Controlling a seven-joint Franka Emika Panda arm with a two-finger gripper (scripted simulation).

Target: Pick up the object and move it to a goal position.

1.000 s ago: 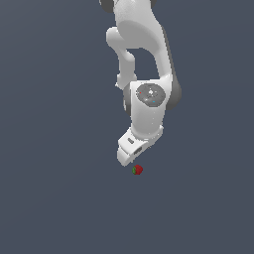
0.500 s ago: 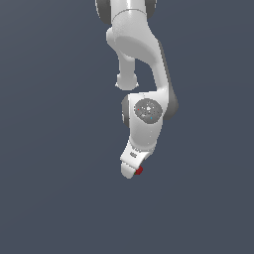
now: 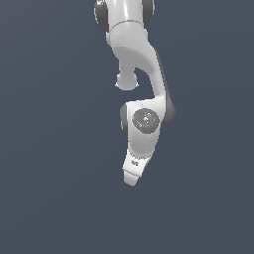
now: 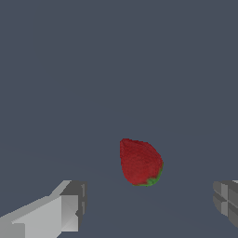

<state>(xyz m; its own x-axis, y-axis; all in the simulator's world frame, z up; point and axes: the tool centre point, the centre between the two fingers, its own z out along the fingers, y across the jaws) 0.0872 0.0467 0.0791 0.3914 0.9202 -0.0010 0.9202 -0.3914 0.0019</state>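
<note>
In the wrist view the object, a small red strawberry [image 4: 140, 162] with a green leafy end, lies on the grey floor between my two fingers, which stand wide apart. One fingertip [image 4: 69, 209] shows on one side and the other fingertip [image 4: 225, 200] on the other side. My gripper [image 4: 148, 204] is open and touches nothing. In the exterior view the white gripper [image 3: 132, 179] hangs low over the floor and hides the strawberry behind it.
The white arm [image 3: 141, 74] reaches down from the top of the exterior view. A plain dark grey floor [image 3: 49, 198] lies all around.
The arm has swung down and toward the exterior view's left. The gripper now covers the strawberry, which showed beside the gripper's tip earlier.
</note>
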